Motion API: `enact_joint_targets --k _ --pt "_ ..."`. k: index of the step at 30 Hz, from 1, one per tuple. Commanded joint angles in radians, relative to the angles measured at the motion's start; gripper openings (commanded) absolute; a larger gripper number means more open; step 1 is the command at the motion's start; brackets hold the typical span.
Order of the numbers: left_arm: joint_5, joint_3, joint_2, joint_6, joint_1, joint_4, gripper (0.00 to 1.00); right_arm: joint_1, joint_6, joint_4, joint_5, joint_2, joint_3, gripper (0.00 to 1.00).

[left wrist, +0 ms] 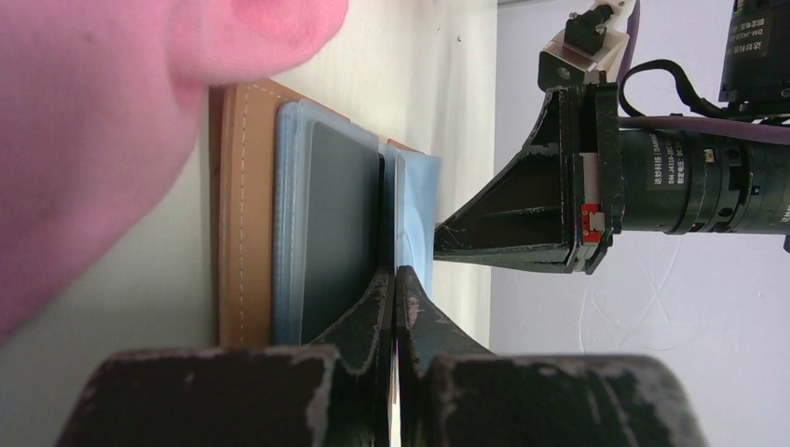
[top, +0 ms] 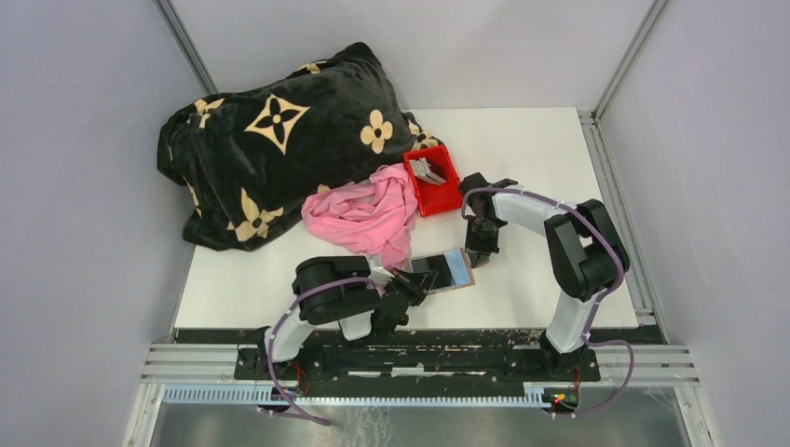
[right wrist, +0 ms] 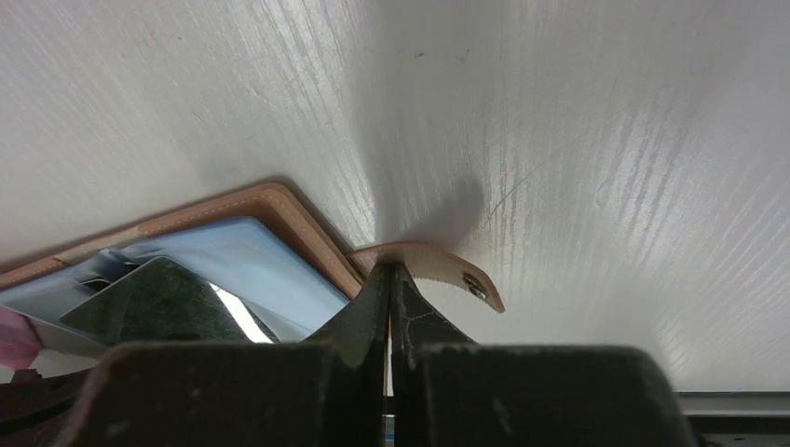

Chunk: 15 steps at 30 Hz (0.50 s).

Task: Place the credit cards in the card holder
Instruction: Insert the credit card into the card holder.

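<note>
Two arms meet at the brown wallet (left wrist: 242, 214), which lies open on the white bench (top: 540, 149), near its middle and just on the near side of a pink cloth (top: 368, 214). From the left wrist camera I see my left end effector (left wrist: 393, 279) with its fingers pressed together on a thin card (left wrist: 392, 214), seen edge-on, its far end at the wallet's clear pockets. I cannot tell whether it has entered a pocket. A dark card (left wrist: 340, 223) sits behind the clear plastic just left of it. My right end effector (right wrist: 391, 275) comes in from the right and is clamped on the wallet's short snap tab (right wrist: 452, 272), which curls up off the bench. The pink cloth overlaps the wallet's far left corner in the left wrist view. Further back and to the right, a red bin (top: 438, 197) holds several loose cards (top: 427, 170) standing on edge. A black blanket (top: 279, 140) with tan flower shapes is heaped at the far left, touching the cloth.
</note>
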Motion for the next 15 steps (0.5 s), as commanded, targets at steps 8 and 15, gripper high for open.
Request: enact_joint_targets --k 8,15 --pt "-0.143 0.034 -0.019 -0.2 -0.108 -0.269 0.03 0.018 -0.006 0.073 0.002 0.098 -0.055 0.01" --pt "-0.259 0.012 -0.095 -0.458 -0.159 -0.57 0.03 0.018 -0.011 0.076 0.006 0.102 -0.059 0.01"
